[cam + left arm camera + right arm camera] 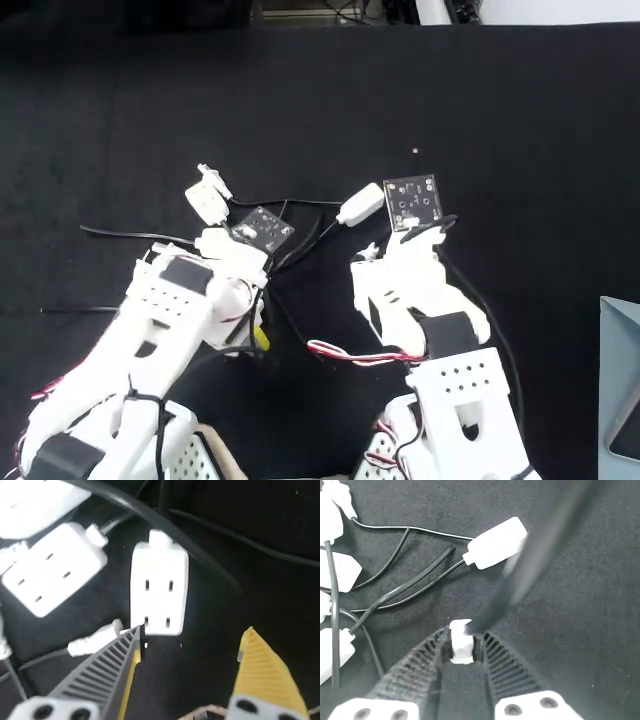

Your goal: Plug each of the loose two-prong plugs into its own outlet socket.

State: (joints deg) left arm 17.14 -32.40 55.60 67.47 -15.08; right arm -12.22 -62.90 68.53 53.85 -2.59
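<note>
**Held plug faced an outlet at eleven o'clock**

At the left of the table, the left pincer (194,632) had its fingers apart and held nothing. A four-slot socket block (160,591) lay just beyond its tips, with its long axis roughly in line with the pincer. A loose plug (94,640) lay just beside the grey finger (112,662). Further right, the right pincer (464,634) was clamped on a small white plug (461,650), and a black cord (530,555) ran off from beside it. In the high view, an oblong white outlet (362,203) lay near that pincer at about eleven o'clock. Its long axis ran from eight to two o'clock. The right arm was the nearer one. The coming move probably depended on turning the prongs toward the outlet's socket face, which could not be made out.
</note>
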